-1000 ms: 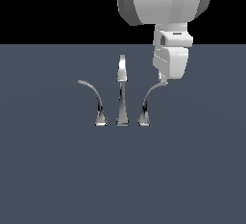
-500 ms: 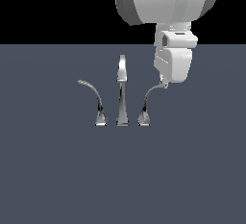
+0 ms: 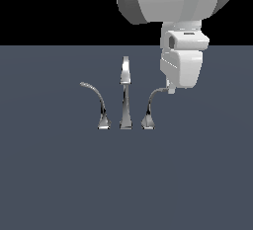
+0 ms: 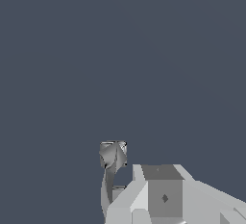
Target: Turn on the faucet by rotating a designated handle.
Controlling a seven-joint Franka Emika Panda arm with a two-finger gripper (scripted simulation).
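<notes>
right now the gripper (image 3: 171, 89) sits at the tip of the designated handle (image 3: 152, 103), the lever at three o'clock of the faucet (image 3: 125, 95) spout; whether its jaws are parted or closed cannot be told. compared with a second ago it has shifted slightly toward three o'clock. to do well, push steadily sideways at the tip, following its arc without slipping off.

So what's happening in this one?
A simulated Panda arm is working on a small chrome faucet standing on a flat grey surface. Its end effector is at the tip of the lever that arcs to the exterior view's right; whether it touches is unclear. The central spout and the other lever stand apart from the arm. Whether the end effector is open or shut isn't visible.
</notes>
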